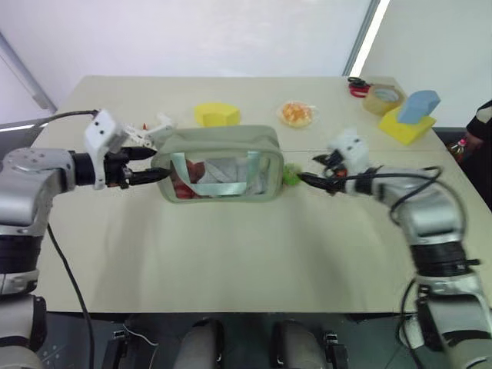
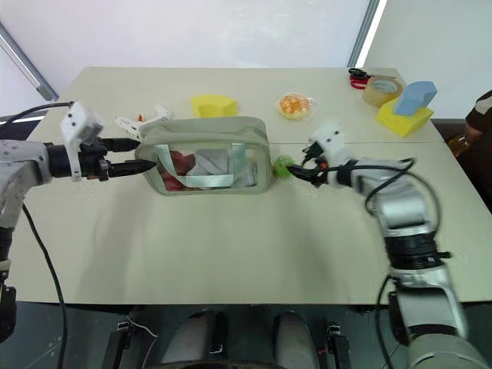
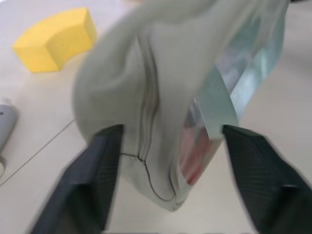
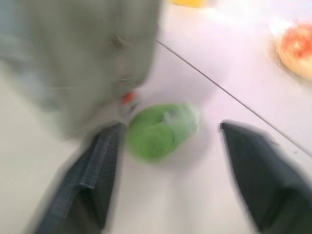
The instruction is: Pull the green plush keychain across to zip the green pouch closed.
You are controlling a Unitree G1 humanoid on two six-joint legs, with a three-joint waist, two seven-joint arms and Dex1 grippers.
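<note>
Two black-fingered grippers reach in over the near part of the desk (image 1: pixel 231 261), a pale beige, matte top with a thin seam running across it. Between them the green pouch (image 1: pixel 219 165) stands about mid-desk, a soft sage fabric box with rounded corners, a see-through plastic window, a pale strap looped over the front and a zipper along its top. Something red shows through the window.

On the robot's left, the left gripper (image 1: pixel 146 165) has its jaws spread wide, one finger on each side of the pouch's end; in the left wrist view the fabric bulges between the fingers (image 3: pixel 90 185) without being pinched. On the other side, the right gripper (image 2: pixel 304 171) is also spread open, holding nothing. Its fingertips are just beside the green plush keychain (image 4: pixel 161 129), a small fuzzy lime ball lying on the desk against the pouch's right end.

Toward the far edge lie a curved yellow foam block (image 1: pixel 216 114) and an orange-speckled round item (image 1: pixel 296 114). At the far right corner sit a tape roll (image 1: pixel 383 98) and a blue foam wedge (image 1: pixel 417 106) on a yellow one.
</note>
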